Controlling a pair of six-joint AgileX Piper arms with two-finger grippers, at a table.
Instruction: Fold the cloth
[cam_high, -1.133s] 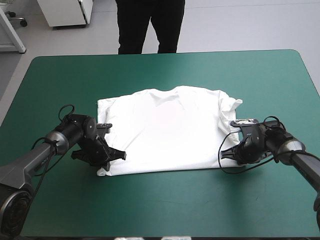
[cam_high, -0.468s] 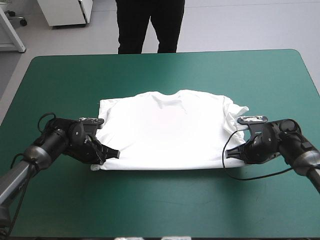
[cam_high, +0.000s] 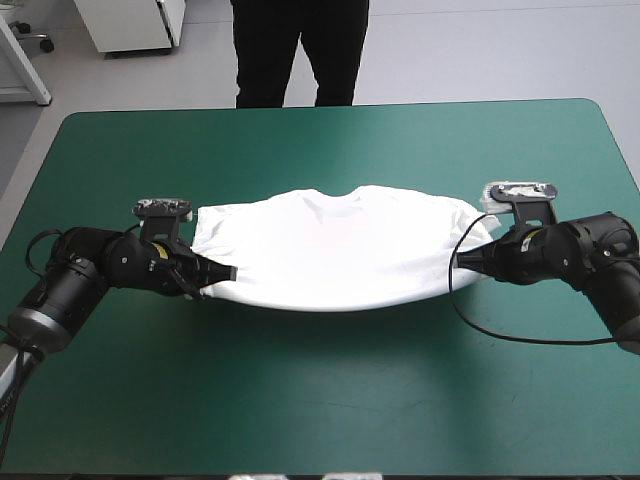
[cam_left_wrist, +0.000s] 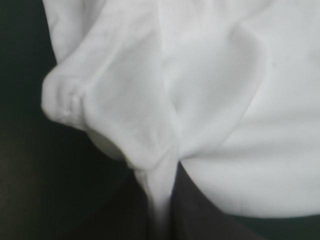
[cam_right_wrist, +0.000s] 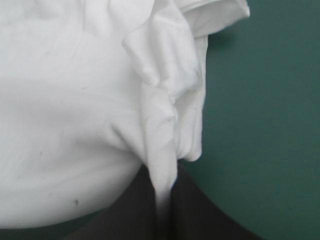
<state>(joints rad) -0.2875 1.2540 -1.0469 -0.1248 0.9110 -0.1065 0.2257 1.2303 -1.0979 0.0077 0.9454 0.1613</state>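
Observation:
The white T-shirt (cam_high: 335, 245) hangs stretched between my two grippers over the middle of the teal-green table, its lower edge sagging in a curve. My left gripper (cam_high: 222, 272) is shut on the T-shirt at its left lower corner. On the opposite side, my right gripper (cam_high: 462, 262) is shut on the T-shirt at its right edge. In the left wrist view a pinched fold of the T-shirt (cam_left_wrist: 210, 95) runs down between the black fingers (cam_left_wrist: 205, 215). The right wrist view shows the T-shirt (cam_right_wrist: 75, 110) bunched into a pleat between the fingers (cam_right_wrist: 200, 215), a sleeve beside it.
Bare teal-green table (cam_high: 330, 400) lies all around the T-shirt, with wide room toward the near edge and toward the far edge (cam_high: 330, 108).
Both grippers have risen and moved toward the far edge with the T-shirt's lower edge in them. The shirt, flat on the table earlier, now has its near edge lifted between them.

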